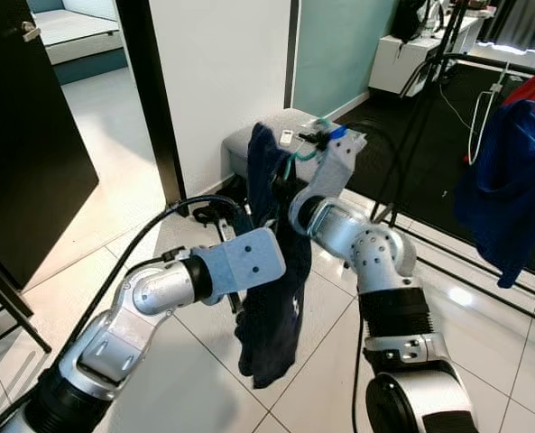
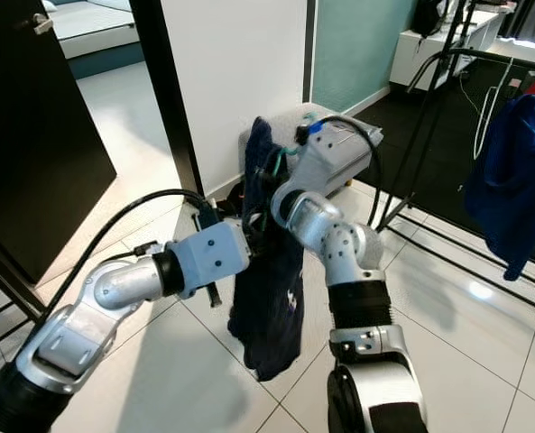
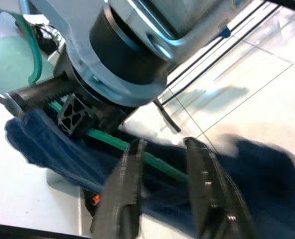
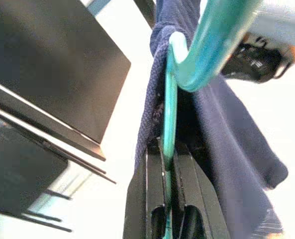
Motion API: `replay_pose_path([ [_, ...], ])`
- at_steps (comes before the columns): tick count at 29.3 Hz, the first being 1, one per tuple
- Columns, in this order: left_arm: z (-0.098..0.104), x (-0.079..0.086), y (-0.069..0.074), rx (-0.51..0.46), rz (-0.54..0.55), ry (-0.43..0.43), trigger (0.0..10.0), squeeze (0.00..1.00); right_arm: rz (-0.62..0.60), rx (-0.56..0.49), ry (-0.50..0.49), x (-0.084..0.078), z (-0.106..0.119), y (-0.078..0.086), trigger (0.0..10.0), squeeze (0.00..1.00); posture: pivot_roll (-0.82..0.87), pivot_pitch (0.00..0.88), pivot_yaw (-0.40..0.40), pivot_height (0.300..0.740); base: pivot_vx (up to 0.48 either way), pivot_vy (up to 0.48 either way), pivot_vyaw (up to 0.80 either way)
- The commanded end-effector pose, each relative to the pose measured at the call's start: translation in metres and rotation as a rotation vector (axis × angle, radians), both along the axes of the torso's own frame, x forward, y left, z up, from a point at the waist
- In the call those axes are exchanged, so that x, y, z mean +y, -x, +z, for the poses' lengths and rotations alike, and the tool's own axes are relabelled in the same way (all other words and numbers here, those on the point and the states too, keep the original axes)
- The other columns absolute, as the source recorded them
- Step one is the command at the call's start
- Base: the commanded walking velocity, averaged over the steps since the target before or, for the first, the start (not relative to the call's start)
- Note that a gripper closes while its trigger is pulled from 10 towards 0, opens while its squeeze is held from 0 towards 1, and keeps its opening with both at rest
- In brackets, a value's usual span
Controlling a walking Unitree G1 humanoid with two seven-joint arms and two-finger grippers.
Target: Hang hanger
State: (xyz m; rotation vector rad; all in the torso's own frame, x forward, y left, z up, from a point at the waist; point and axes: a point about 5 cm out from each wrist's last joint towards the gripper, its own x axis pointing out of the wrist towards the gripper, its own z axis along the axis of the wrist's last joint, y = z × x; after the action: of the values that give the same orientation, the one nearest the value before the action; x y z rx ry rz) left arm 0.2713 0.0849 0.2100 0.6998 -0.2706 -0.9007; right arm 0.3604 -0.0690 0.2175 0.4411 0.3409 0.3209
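A green hanger [image 4: 169, 114] carries a dark navy garment [image 1: 272, 307] that hangs down between my two arms. My right gripper [image 4: 168, 154] is shut on the hanger's green bar, with the hook [image 1: 303, 152] just by its wrist. My left gripper [image 3: 164, 144] is open, one finger on each side of the green bar [image 3: 112, 142] and the navy cloth, close under the right wrist. In the eye views the left wrist block [image 1: 244, 260] sits against the garment's left side, and the cloth hides most of both grippers' fingers.
A black clothes rack [image 1: 484, 63] stands at the right with a blue garment [image 1: 506, 180] hanging on it. A grey box [image 1: 249, 140] sits behind the arms by a white wall. At the left are a black door frame [image 1: 154, 99] and a black door [image 1: 23, 135]. The floor is white tile.
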Motion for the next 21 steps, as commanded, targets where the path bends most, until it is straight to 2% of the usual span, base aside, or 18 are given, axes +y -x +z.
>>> replay_pose_path([
  [1, -0.002, -0.002, 0.003, 0.026, -0.018, 0.01, 10.0, 1.0, 0.027, -0.022, 0.021, 0.004, 0.003, 0.002, 10.0, 0.0, -0.02, 0.0, -0.015, 0.74, 0.0, 0.0, 0.0],
  [2, 0.0, -0.005, 0.004, 0.036, -0.023, 0.037, 10.0, 1.0, 0.06, -0.047, 0.083, 0.005, 0.001, 0.003, 10.0, 0.0, -0.03, 0.0, -0.016, 0.74, 0.0, 0.0, 0.0],
  [5, 0.005, -0.007, 0.005, 0.047, -0.034, 0.083, 10.0, 1.0, 0.088, -0.063, 0.126, 0.004, 0.0, 0.004, 10.0, 0.0, -0.03, 0.0, -0.015, 0.74, 0.0, 0.0, 0.0],
  [6, 0.013, -0.008, 0.006, 0.055, -0.049, 0.134, 10.0, 1.0, 0.12, -0.084, 0.185, 0.001, 0.0, 0.005, 10.0, 0.0, -0.03, 0.0, -0.016, 0.74, 0.0, 0.0, 0.0],
  [7, 0.013, -0.008, 0.006, 0.055, -0.049, 0.134, 10.0, 1.0, 0.12, -0.084, 0.185, 0.001, 0.0, 0.005, 10.0, 0.0, -0.03, 0.0, -0.016, 0.74, 0.0, 0.0, 0.0],
  [8, 0.024, -0.006, 0.008, 0.064, -0.066, 0.204, 10.0, 1.0, 0.165, -0.103, 0.245, -0.004, -0.002, 0.006, 10.0, 0.0, -0.03, 0.0, -0.017, 0.74, 0.0, 0.0, 0.0],
  [9, 0.024, -0.006, 0.008, 0.064, -0.066, 0.204, 10.0, 1.0, 0.165, -0.103, 0.245, -0.004, -0.002, 0.006, 10.0, 0.0, -0.03, 0.0, -0.017, 0.74, 0.0, 0.0, 0.0],
  [11, 0.039, 0.001, 0.011, 0.067, -0.087, 0.293, 10.0, 1.0, 0.248, -0.103, 0.306, -0.012, -0.007, 0.011, 10.0, 0.0, -0.02, 0.0, -0.018, 0.74, 0.0, 0.0, 0.0],
  [12, 0.039, 0.001, 0.011, 0.067, -0.087, 0.293, 10.0, 1.0, 0.248, -0.103, 0.306, -0.012, -0.007, 0.011, 10.0, 0.0, -0.02, 0.0, -0.018, 0.74, 0.0, 0.0, 0.0],
  [16, 0.046, 0.014, 0.009, 0.052, -0.062, 0.32, 10.0, 1.0, 0.385, -0.104, 0.369, -0.022, -0.015, 0.021, 10.0, 0.0, -0.02, 0.0, -0.018, 0.74, 0.0, 0.0, 0.0],
  [18, 0.046, 0.014, 0.009, 0.052, -0.062, 0.32, 10.0, 1.0, 0.385, -0.104, 0.369, -0.022, -0.015, 0.021, 10.0, 0.0, -0.02, 0.0, -0.018, 0.74, 0.0, 0.0, 0.0],
  [20, 0.047, 0.02, 0.008, 0.041, -0.034, 0.316, 10.0, 1.0, 0.512, -0.154, 0.407, -0.032, -0.015, 0.03, 10.0, 0.0, -0.02, 0.0, -0.017, 0.74, 0.0, 0.0, 0.0],
  [21, 0.047, 0.02, 0.008, 0.041, -0.034, 0.316, 10.0, 1.0, 0.512, -0.154, 0.407, -0.032, -0.015, 0.03, 10.0, 0.0, -0.02, 0.0, -0.017, 0.74, 0.0, 0.0, 0.0],
])
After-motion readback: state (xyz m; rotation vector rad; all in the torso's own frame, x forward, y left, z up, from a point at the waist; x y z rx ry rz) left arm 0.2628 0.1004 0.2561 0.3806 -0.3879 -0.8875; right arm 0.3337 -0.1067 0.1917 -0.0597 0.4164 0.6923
